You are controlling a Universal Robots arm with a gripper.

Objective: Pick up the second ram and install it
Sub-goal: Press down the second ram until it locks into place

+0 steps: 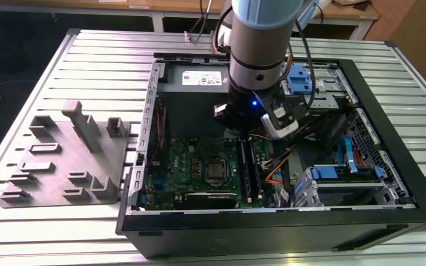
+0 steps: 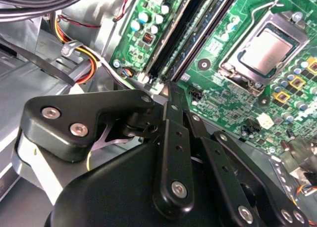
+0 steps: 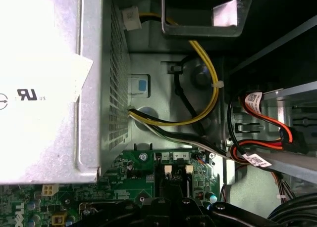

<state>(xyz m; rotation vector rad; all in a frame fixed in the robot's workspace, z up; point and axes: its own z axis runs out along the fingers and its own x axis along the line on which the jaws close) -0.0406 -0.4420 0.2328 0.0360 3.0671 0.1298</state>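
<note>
The second ram (image 1: 252, 166) seems to stand in its slot on the motherboard (image 1: 191, 166), directly beneath the end effector (image 2: 171, 91); we cannot tell its grip state. We judge seating needs straight, even downward pressure, aligned with the slot.

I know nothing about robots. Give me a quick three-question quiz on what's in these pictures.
1. True or false: the computer case is closed up.
2. The grey holder tray lies: A) at the exterior view's left of the case, B) inside the case, C) on top of the arm.
3. Fill in: the tool hangs above the green ____.

Key: 1 false, it lies open. 2 A. 3 motherboard.
</note>
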